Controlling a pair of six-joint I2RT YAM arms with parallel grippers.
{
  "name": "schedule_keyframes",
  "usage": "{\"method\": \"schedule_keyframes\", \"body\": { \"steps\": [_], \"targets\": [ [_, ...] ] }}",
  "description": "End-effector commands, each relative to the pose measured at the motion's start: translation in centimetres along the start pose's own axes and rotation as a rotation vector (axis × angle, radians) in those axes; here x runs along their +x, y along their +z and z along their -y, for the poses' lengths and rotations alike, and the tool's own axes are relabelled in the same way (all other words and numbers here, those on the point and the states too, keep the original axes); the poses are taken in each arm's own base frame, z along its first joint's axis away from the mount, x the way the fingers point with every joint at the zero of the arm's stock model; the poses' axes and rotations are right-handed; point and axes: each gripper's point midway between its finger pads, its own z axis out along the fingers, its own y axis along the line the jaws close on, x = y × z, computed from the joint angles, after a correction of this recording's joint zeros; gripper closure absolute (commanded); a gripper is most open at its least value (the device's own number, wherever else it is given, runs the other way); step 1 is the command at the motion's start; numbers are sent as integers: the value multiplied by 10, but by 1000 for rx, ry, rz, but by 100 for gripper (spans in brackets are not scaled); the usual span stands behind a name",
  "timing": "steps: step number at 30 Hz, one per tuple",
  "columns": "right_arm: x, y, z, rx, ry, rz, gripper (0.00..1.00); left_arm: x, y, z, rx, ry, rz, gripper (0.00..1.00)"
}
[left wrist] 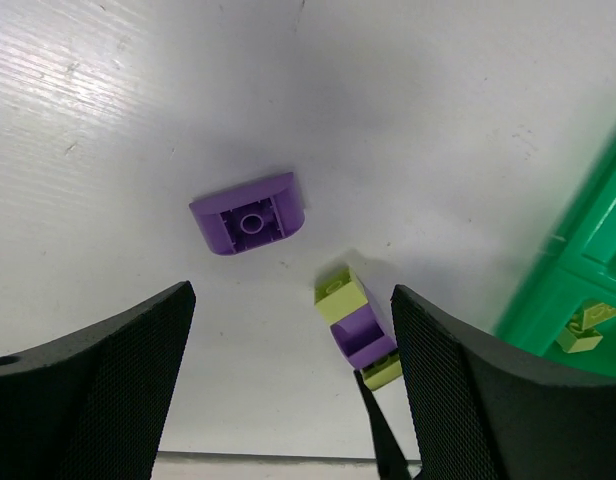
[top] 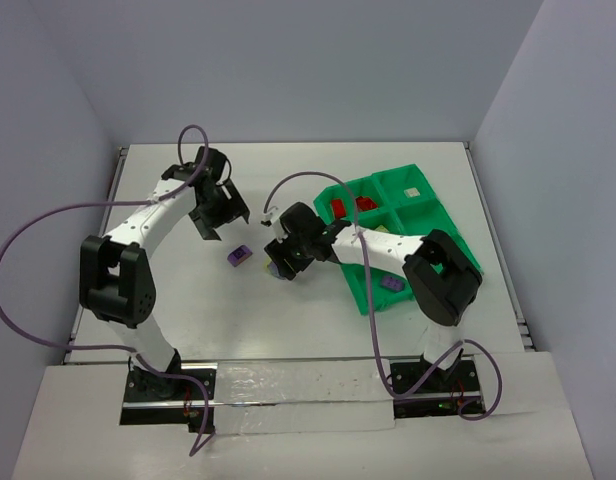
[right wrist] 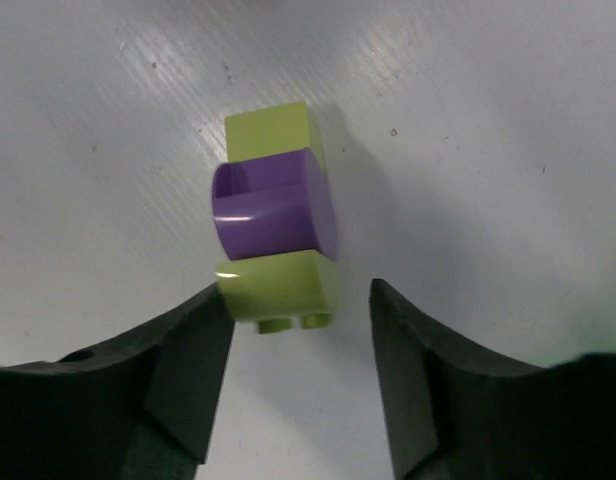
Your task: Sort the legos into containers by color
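Right jaws fill the right wrist view: released and parted astride a stack of bricks. One finger sits at the edge of the end brick and the other is clear of it. Contact cannot be confirmed.

Surface: white, carrying all items. Left arm reaches over the left half. Right arm reaches across the tray toward the centre.

Tray: green, six compartments, set askew on the right half of the surface.
- Far-left corner compartment: red bricks.
- Far-right corner compartment: a cream brick.
- Near-left corner compartment: a purple piece.
- A yellow-green brick lies in another compartment; which one cannot be told.

Left jaws: released, wide and empty above the surface. A purple arched brick lies loose, underside up, beyond the fingertips.

Stack: yellow-green, purple, yellow-green, lying on its side near the surface's centre, just left of the tray and near the arched brick.
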Motion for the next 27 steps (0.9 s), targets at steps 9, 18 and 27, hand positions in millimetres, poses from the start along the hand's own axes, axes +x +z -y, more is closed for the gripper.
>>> {"method": "schedule_keyframes", "body": {
  "steps": [9,18,27],
  "targets": [
    [-32,-21,-9,-19,36,121,83,-24,-43,-8,99,-32,64,14],
    [-63,-92,-30,-341,241,226,93,-33,-78,2,246,86,145,16],
    [-99,-173,-18,-762,496,439,93,-11,-138,49,723,235,243,17]
  ]
}}
